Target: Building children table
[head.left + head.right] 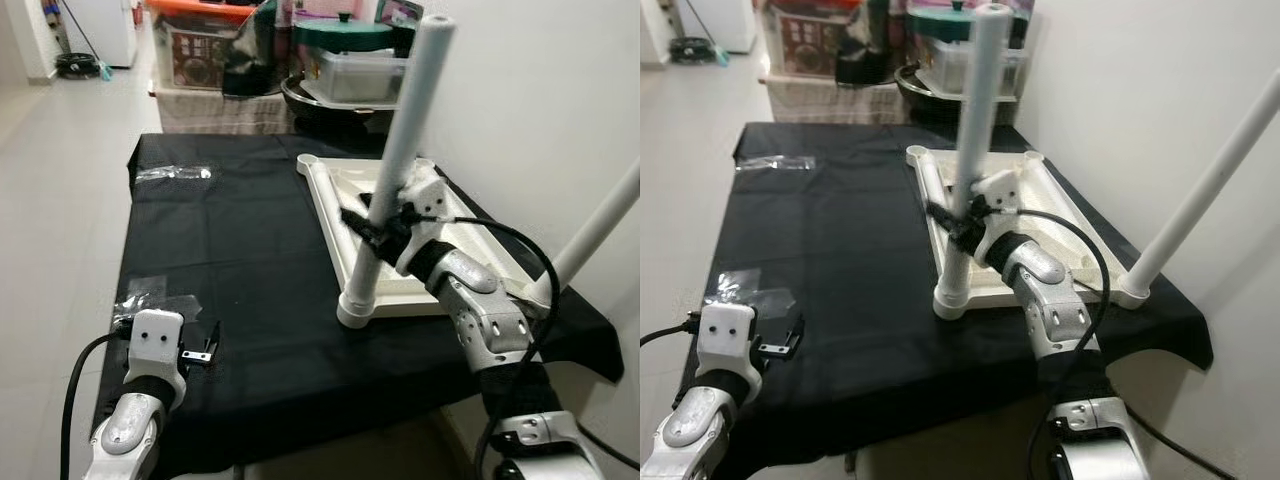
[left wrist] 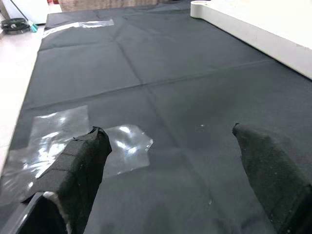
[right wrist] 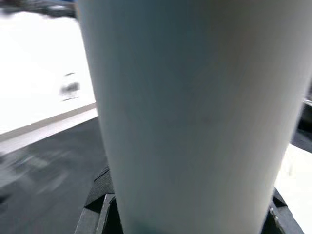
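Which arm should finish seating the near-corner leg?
Right. The right gripper is shut on the table leg standing in the tabletop's corner socket. The left gripper hangs open over the black cloth, well away.

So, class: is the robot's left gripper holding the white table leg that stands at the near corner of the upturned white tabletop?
No: the left gripper hovers open over the black cloth, while the right gripper clamps the upright white table leg.

Home: tiled floor (image 1: pixel 60 180), storage boxes (image 1: pixel 200 50)

head eyes look down over the black cloth (image 1: pixel 250 250), left wrist skims it, right wrist against the leg (image 3: pixel 195 112)
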Robot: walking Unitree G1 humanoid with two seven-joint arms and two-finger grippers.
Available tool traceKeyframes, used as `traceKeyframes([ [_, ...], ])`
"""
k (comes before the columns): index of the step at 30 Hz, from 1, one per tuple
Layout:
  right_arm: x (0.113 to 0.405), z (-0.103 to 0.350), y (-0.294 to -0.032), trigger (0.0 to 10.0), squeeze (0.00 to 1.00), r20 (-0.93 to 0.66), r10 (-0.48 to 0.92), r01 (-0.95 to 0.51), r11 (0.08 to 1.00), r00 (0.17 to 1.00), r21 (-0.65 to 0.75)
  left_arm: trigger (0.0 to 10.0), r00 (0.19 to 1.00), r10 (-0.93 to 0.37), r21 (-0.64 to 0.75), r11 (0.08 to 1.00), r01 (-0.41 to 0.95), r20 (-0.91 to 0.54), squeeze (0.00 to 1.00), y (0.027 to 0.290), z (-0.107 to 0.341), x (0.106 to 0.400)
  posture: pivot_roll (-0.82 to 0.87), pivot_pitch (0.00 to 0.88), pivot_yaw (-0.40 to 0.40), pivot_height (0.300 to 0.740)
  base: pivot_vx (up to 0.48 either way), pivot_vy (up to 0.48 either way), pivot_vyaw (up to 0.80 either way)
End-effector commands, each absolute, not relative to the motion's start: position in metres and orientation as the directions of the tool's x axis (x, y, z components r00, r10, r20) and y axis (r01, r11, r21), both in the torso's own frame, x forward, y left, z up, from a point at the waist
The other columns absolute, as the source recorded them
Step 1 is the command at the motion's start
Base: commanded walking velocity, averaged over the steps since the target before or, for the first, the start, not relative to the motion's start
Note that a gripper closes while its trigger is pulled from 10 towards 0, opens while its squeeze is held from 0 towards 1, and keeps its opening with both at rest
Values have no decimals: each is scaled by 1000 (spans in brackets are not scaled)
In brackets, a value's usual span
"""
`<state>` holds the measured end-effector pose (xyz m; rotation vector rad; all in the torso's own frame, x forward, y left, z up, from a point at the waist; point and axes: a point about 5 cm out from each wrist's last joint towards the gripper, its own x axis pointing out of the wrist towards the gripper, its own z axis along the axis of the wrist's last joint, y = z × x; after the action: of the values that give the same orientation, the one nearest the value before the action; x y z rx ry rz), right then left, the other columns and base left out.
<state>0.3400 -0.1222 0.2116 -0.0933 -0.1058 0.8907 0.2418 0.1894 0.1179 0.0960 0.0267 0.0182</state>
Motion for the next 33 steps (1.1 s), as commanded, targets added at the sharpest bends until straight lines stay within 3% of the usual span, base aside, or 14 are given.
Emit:
traceKeyframes([
  [1, 319, 133, -101, 10000, 0, -214, 862, -845, 499, 460, 192, 10000, 999, 8, 89, 996, -3, -49, 0, 188, 113, 241, 64, 0, -98, 740, 0, 0, 0],
  [3, 319, 138, -99, 10000, 0, -204, 902, -878, 422, 381, 224, 10000, 999, 9, 88, 996, -4, -52, 0, 188, 113, 241, 68, 0, -104, 740, 0, 0, 0],
  [7, 320, 142, -99, 10000, 0, -182, 919, -889, 387, 350, 247, 10000, 999, 11, 87, 996, -6, -52, 0, 188, 113, 241, 68, 0, -104, 740, 0, 0, 0],
  [9, 317, 154, -96, 10000, 0, -96, 960, -911, 278, 261, 306, 10000, 998, 14, 84, 996, -9, -54, 0, 188, 113, 240, 76, 0, -111, 740, 0, 0, 0],
  [13, 313, 156, -95, 10000, 0, -63, 975, -916, 223, 214, 334, 10000, 998, 15, 82, 997, -10, -56, 0, 188, 112, 239, 79, 0, -113, 740, 0, 0, 0],
  [14, 307, 157, -96, 10000, 0, -48, 988, -926, 153, 146, 345, 10000, 998, 15, 83, 997, -10, -59, 0, 189, 112, 238, 81, 0, -113, 740, 0, 0, 0],
  [19, 302, 152, -96, 10000, 0, -64, 992, -936, 121, 106, 331, 10000, 998, 18, 87, 996, -13, -64, 0, 190, 111, 237, 80, 0, -113, 740, 0, 0, 0],
  [33, 303, 144, -97, 10000, 0, -116, 987, -936, 145, 113, 321, 10000, 998, 19, 89, 996, -13, -66, 0, 189, 111, 236, 80, 0, -112, 740, 0, 0, 0],
])
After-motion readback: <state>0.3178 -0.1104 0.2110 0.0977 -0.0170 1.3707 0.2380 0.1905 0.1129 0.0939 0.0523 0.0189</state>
